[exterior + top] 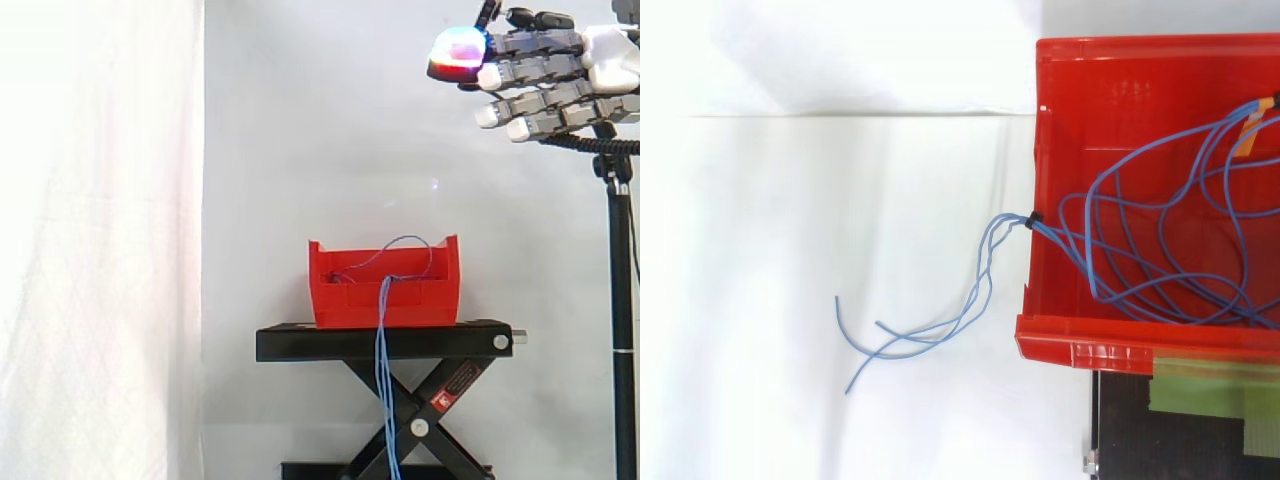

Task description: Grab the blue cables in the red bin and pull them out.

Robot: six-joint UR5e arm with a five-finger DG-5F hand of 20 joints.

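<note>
Side view: my hand hangs high at the upper right, well above the red bin and off to its right. Its fingers are stretched out nearly straight toward the left, one glowing pad leading, and it holds nothing. The bin sits on the black stand. From this side the blue cables arch above the bin's rim, then drop over its near wall and hang down past the stand's top. Top view gives the lay inside the bin: the cables lie in several wide overlapping loops across the floor. They gather at a black tie on the left wall's rim, and the loose ends trail out beyond it. An orange tag sits on the strands near the right edge.
</note>
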